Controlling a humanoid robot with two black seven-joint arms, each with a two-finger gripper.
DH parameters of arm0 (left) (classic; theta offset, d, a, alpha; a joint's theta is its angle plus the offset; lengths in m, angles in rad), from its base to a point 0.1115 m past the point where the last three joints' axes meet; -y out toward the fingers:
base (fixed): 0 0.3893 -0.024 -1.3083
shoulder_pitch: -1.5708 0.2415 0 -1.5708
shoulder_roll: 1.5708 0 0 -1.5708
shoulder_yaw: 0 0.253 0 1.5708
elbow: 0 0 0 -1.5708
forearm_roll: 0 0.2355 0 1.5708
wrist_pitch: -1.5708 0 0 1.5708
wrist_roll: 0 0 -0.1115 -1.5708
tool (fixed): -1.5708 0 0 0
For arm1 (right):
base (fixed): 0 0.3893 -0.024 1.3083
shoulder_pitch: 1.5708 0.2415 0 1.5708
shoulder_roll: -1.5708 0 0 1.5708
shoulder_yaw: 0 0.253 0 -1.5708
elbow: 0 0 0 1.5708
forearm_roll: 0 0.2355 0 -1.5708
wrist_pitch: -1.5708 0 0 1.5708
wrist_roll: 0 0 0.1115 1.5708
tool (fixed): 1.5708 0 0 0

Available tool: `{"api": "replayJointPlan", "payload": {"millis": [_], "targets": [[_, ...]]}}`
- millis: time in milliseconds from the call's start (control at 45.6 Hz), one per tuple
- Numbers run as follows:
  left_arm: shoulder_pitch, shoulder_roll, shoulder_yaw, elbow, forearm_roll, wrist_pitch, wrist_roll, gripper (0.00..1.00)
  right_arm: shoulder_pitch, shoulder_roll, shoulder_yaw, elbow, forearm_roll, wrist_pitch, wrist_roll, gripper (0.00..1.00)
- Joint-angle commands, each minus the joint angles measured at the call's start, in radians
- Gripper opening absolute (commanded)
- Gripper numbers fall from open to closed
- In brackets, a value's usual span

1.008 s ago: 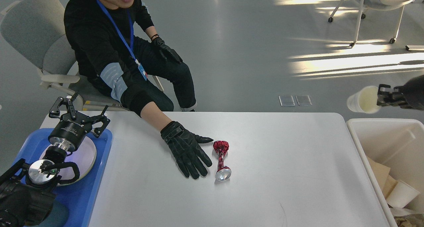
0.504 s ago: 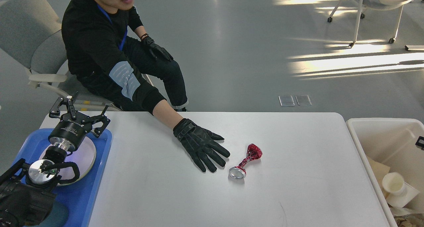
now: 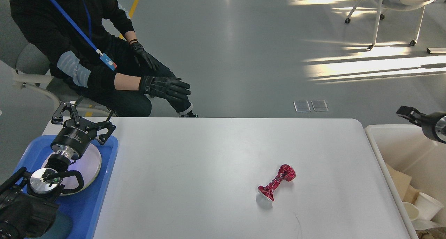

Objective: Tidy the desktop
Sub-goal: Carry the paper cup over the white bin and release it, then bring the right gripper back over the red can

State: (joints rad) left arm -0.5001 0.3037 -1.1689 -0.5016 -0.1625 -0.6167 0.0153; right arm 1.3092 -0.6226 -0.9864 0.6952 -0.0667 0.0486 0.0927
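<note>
Grey polished floor and streaks of sunlight frame the desk [image 3: 195,145], whose white top runs nearly the full width of your view.

Start with your left tool [image 3: 83,121]: it hangs above the far end of the blue tray [image 3: 94,200] at the desk's left edge, fingers spread wide and holding nothing. Under the same arm a round white plate [image 3: 91,162] lies in the tray.

Your right tool [image 3: 407,113] pokes in at the right edge, above the far rim of the white bin [image 3: 386,152] that stands just beside the desk. You see it small, dark and nearly end-on, so you cannot tell how far its fingers are parted; nothing shows in its grip.

Move outward to the desk top itself. One item lies there: a crushed red can [image 3: 277,182], pinched thin at the waist, lying on its side right of centre and toward the near edge, well apart from both tools and nearer the bin than the tray. Apart from it, the tray is all you can see on the top.

In the bin you can see paper cups [image 3: 423,206] and a piece of cardboard [image 3: 397,183], so the tidying looks well advanced. What is left, on this evidence, is the can, and your right arm seems the better placed to take it to the bin.

Beyond the desk a seated person in black rests a gloved hand [image 3: 163,87] on a knee, clear of the desk.
</note>
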Motion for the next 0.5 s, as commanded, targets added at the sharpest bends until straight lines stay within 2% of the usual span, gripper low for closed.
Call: {"api": "replayJointPlan", "payload": {"millis": [0, 153, 241, 482], "targets": [[0.0, 0.0, 0.0, 0.0, 0.0, 0.0, 0.0, 0.96, 0.14, 0.069, -0.047, 0.07, 0.001, 0.03, -0.002, 1.0], [0.0, 0.0, 0.0, 0.0, 0.0, 0.0, -0.001, 0.96, 0.346, 0.182, -0.123, 0.164, 0.004, 0.118, -0.002, 1.0], [0.0, 0.0, 0.0, 0.0, 0.0, 0.0, -0.001, 0.96, 0.441, 0.234, -0.127, 0.216, 0.031, 0.203, -0.002, 1.0], [0.0, 0.0, 0.0, 0.0, 0.0, 0.0, 0.0, 0.96, 0.653, 0.323, -0.107, 0.233, 0.127, 0.643, -0.001, 1.0]]}}
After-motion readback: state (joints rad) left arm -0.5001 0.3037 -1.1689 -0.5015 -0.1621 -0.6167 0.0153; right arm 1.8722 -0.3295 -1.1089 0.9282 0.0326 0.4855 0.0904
